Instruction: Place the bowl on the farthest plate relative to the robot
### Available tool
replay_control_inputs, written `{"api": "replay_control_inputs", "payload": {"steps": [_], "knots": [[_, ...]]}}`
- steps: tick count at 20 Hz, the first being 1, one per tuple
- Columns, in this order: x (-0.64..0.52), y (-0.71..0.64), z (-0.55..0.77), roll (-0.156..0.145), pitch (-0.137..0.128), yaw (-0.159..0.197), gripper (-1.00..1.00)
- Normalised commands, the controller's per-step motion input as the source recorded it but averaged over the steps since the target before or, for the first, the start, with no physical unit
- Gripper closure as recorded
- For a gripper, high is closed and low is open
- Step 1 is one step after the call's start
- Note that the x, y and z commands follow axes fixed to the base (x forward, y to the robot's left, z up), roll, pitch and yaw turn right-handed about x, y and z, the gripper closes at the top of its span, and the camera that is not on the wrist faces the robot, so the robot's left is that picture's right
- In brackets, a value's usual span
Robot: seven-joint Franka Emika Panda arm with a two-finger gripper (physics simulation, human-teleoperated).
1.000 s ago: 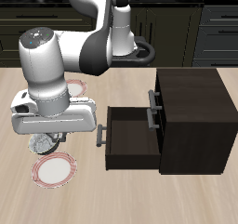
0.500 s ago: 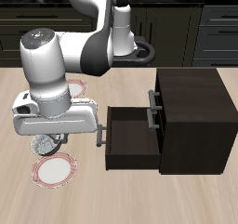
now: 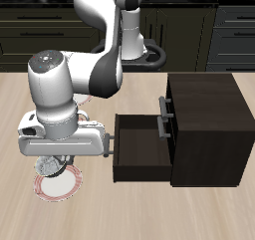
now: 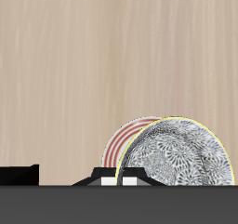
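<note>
The gripper [image 3: 52, 164] is seen low over the table near its front edge, pinched on the bowl [image 3: 50, 168], which is held by its rim and hangs just above the plate [image 3: 58, 183] nearest the front edge. In the wrist view the bowl [image 4: 178, 153] is shown close up, its speckled inside facing the camera, with the ringed rim of the plate [image 4: 119, 144] partly covered behind it; the fingers themselves are mostly hidden by the gripper body.

The task is judged to be well advanced: the bowl is grasped and lifted, and it is carried over the plate that lies farthest from the robot's base. What is left, as far as can be judged, is the lowering of the bowl onto that plate and the release. Whether the bowl is centred over the plate cannot be told exactly, since the arm covers part of it.

One bowl is counted. Only one plate is seen clearly; a sliver of a second plate [image 3: 86, 100] is made out behind the arm, and no third can be found. One dark cabinet [image 3: 204, 124] with an open drawer [image 3: 139, 149] stands beside the arm.
</note>
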Motion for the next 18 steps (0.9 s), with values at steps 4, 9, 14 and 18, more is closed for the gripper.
{"api": "replay_control_inputs", "payload": {"steps": [4,9,14,18], "knots": [[0.01,0.06,-0.27,0.013,-0.017,-0.022,1.00],[0.04,0.01,-0.20,-0.002,0.018,-0.019,1.00],[0.06,0.07,-0.27,0.002,0.030,0.019,1.00],[0.07,-0.06,-0.19,-0.032,0.052,0.019,-1.00]]}}
